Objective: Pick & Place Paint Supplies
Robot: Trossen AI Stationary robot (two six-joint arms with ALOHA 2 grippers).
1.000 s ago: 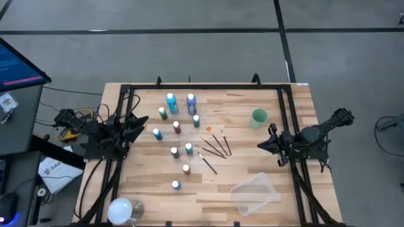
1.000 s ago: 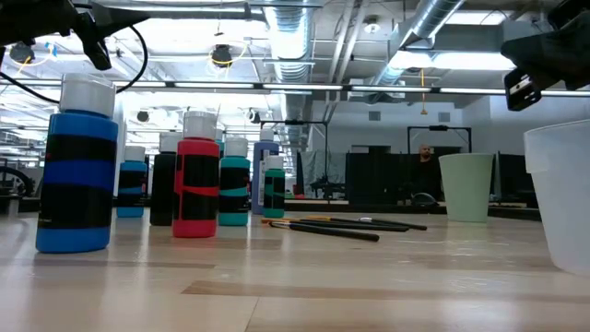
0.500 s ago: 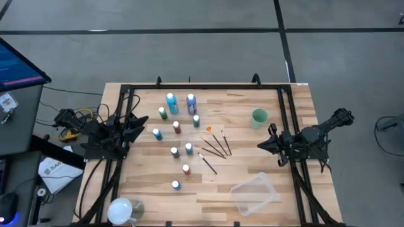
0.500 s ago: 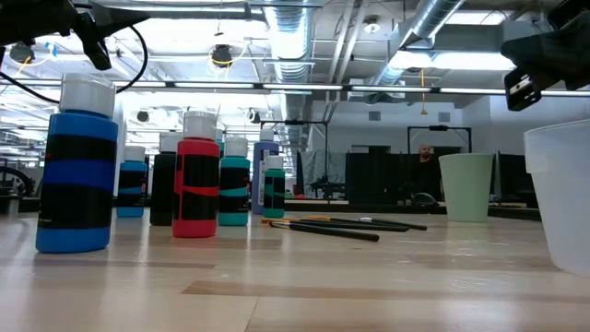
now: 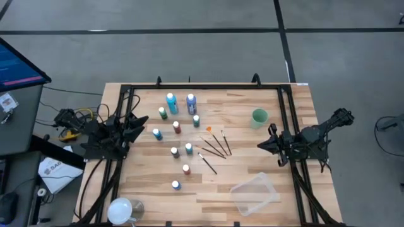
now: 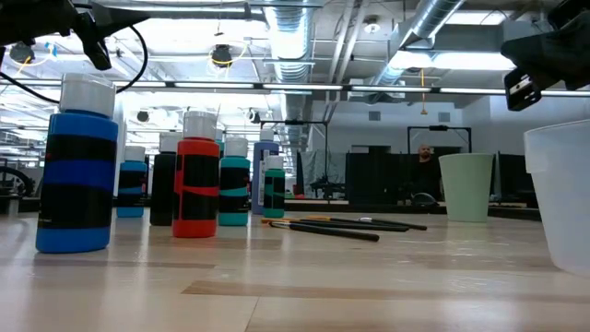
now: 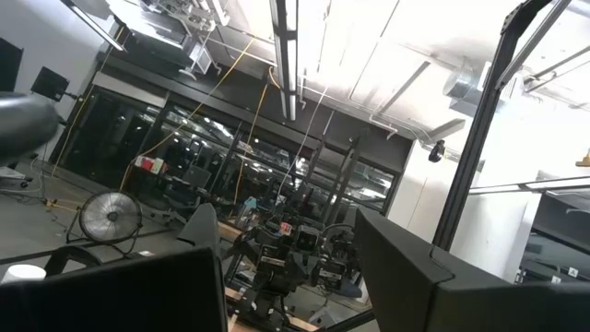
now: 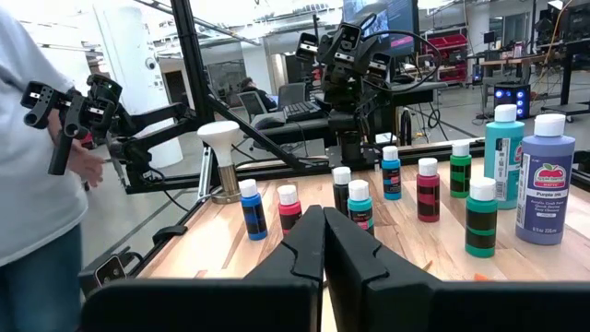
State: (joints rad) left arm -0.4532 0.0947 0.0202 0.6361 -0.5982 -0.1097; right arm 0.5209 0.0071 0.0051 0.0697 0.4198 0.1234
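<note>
Several small paint bottles (image 5: 176,135) stand upright on their bases on the left half of the wooden table, with a blue one (image 6: 77,171) nearest in the low view. A few thin dark paintbrushes (image 5: 214,146) lie flat to their right. My left gripper (image 5: 144,123) hangs open above the table's left edge, left of the bottles; in its wrist view its fingers (image 7: 396,267) point up into the room. My right gripper (image 5: 259,145) is shut and hovers right of the brushes, facing the bottles (image 8: 419,189). Neither gripper touches anything.
A pale green cup (image 5: 259,116) stands toward the far right. A clear plastic tub (image 5: 254,192) sits near the right front. A white round object (image 5: 120,209) is at the near left corner. Black frame rails (image 5: 202,86) border the table. A person (image 8: 37,175) stands beyond the table's near side.
</note>
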